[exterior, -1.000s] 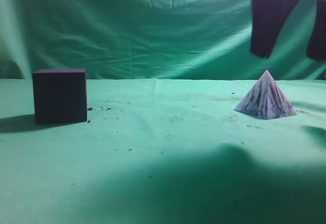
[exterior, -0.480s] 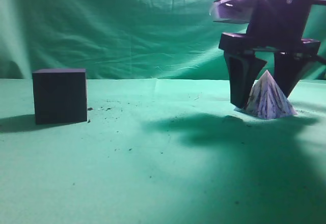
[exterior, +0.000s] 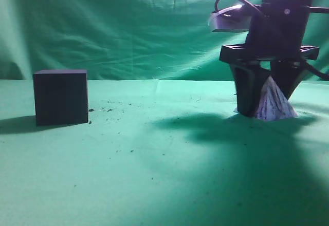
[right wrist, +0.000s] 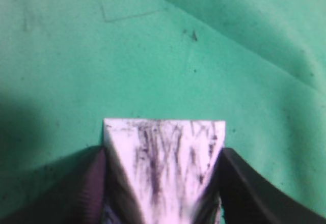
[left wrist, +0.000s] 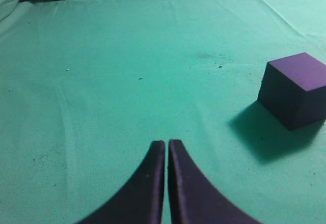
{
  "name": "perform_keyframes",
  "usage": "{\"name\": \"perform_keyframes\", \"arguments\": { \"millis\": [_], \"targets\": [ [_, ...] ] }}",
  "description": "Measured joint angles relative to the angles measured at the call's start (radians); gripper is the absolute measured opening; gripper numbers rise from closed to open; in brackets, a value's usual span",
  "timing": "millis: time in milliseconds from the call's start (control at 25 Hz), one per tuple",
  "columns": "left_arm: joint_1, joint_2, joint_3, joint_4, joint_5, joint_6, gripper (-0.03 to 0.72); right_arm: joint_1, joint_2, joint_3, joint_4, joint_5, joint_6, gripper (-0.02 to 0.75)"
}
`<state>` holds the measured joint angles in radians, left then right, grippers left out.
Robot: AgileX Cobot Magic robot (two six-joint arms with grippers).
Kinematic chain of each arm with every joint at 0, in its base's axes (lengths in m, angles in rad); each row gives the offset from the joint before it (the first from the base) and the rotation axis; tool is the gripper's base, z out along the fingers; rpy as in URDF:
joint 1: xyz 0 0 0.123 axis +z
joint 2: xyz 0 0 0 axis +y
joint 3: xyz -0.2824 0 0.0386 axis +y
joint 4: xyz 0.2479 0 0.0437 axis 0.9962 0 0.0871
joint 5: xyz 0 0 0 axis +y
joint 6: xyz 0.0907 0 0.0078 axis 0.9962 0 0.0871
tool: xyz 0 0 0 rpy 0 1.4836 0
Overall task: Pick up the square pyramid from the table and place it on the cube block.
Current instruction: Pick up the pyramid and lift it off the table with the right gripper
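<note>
A wrinkled green table (exterior: 154, 159) speckled with dark crumbs fills the scene, with a draped green backdrop (exterior: 128, 25) behind it. One cube block (exterior: 60, 96), very dark purple, stands on the table at the left. One square pyramid (exterior: 276, 104), whitish with dark streaks, sits on the table far to the right, well apart from the cube. The right gripper (exterior: 267, 95) stands directly over the pyramid, its two dark fingers reaching down on either side of it. In the right wrist view the pyramid (right wrist: 164, 163) fills the gap between them, both fingers pressed against its sloping faces, so the gripper appears clamped on it, base on the cloth. The apex points up into the gripper. The left gripper (left wrist: 166, 147) shows only in its own wrist view, fingers together, holding nothing, with the cube (left wrist: 295, 89) ahead to its right. The carry to come likely runs leftward across the table, from pyramid to cube top
</note>
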<state>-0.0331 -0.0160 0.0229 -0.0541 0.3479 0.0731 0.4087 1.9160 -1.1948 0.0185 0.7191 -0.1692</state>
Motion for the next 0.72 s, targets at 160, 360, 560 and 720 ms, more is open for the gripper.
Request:
{"name": "perform_keyframes", "arguments": {
  "millis": [160, 360, 560, 720],
  "targets": [
    [0.000, 0.000, 0.000, 0.000, 0.000, 0.000, 0.000, 0.006, 0.000, -0.010, -0.060, 0.040, 0.077, 0.387],
    [0.000, 0.000, 0.000, 0.000, 0.000, 0.000, 0.000, 0.006, 0.000, -0.026, -0.116, 0.084, 0.127, 0.387],
    [0.000, 0.000, 0.000, 0.000, 0.000, 0.000, 0.000, 0.002, -0.040, -0.098, -0.133, 0.172, 0.118, 0.387],
    [0.000, 0.000, 0.000, 0.000, 0.000, 0.000, 0.000, 0.008, -0.120, -0.214, -0.022, 0.235, 0.028, 0.387]
  ]
}}
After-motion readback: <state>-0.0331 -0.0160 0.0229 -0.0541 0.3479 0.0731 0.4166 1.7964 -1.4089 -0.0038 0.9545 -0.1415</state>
